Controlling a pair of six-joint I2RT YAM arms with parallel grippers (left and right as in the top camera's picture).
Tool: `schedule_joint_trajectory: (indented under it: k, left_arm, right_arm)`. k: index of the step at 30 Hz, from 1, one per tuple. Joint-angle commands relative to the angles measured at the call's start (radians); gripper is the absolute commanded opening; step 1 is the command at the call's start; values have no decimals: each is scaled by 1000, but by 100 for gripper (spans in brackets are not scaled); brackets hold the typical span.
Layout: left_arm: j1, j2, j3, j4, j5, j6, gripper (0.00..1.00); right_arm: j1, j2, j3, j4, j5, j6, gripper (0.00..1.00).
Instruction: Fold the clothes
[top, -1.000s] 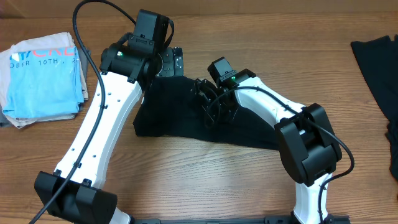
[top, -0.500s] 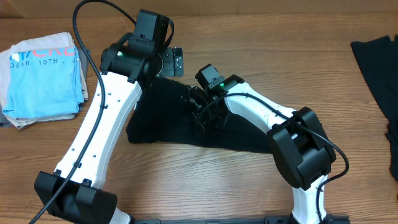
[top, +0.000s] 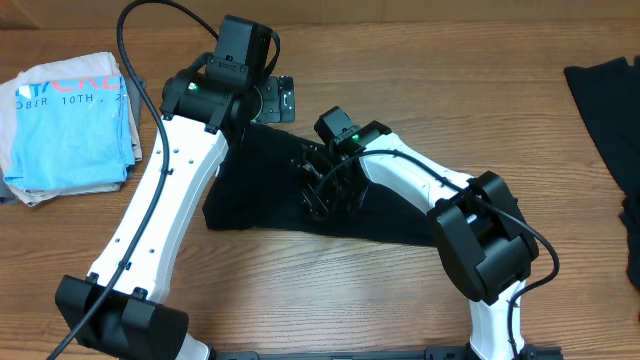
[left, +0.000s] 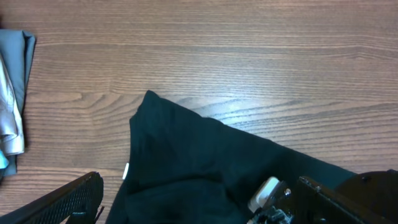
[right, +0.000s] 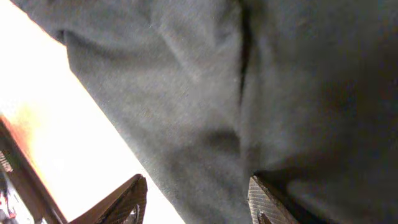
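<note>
Black cloth: the black T-shirt (top: 262, 185) lies partly gathered on the desk (top: 450, 70), well apart from the light-blue T-shirt (top: 70, 120); a second black garment (top: 608, 100) lies far beyond it on the same side.
Long axis: runs away from the light-blue T-shirt, slanting slightly toward the arm bases.
Right end effector (top: 322, 190): directly over the cloth's middle, so the cloth lies straight beneath it. This arm is judged the nearer one for the coming fold.
Right grip: fingertips (right: 127, 200) show a gap filled with cloth; whether they pinch it cannot be told.
Left end effector (top: 278, 100): at the shirt's far edge, fingers (left: 65, 200) wide apart, holding nothing.
Change over the last second: the right end effector has shifted toward the arm bases, and the shirt's near corner has stretched the same way. The left arm has not moved.
</note>
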Motion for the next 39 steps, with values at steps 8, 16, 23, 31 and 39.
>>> schedule_joint_trajectory:
  k: [8, 16, 23, 31, 39]
  left_arm:
    - [4, 7, -3, 2, -17, 1, 100]
    - [4, 7, -3, 2, -17, 1, 100]
    - [4, 7, -3, 2, -17, 1, 100]
    - [4, 7, -3, 2, -17, 1, 100]
    - [4, 7, -3, 2, -17, 1, 100]
  right_arm:
    - [2, 6, 18, 25, -18, 5, 59]
    - [-42, -72, 95, -74, -106, -28, 59]
    - [-119, -149, 101, -230, 90, -33, 50]
    - [-168, -147, -32, -204, 323, 95, 8]
    - [-177, -145, -163, -64, 340, 151, 4]
